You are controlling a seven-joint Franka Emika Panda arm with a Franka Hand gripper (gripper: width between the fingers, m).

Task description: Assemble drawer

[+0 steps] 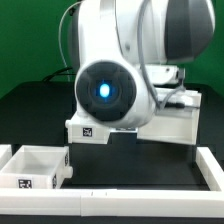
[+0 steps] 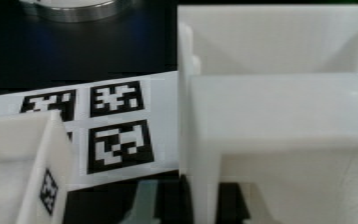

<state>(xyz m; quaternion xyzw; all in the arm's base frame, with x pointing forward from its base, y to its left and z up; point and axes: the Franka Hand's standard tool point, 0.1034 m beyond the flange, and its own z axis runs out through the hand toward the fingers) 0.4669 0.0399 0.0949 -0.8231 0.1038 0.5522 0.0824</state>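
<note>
Drawer tray [image 1: 42, 160]: near, at the exterior view's left, on the bench [image 1: 120, 178]. Casing [image 1: 172, 122]: farther, toward the exterior view's right, beneath the arm [image 1: 130, 50]. Jaws: closed on its upright wall [image 2: 202, 140]. Risk, we judge: a grip off-centre would tilt or drag it.

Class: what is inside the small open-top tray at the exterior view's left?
Inside the small tray only its own bare white inner walls show; nothing loose is visible. Its near wall hides the front of its floor, so that strip cannot be checked.
</note>
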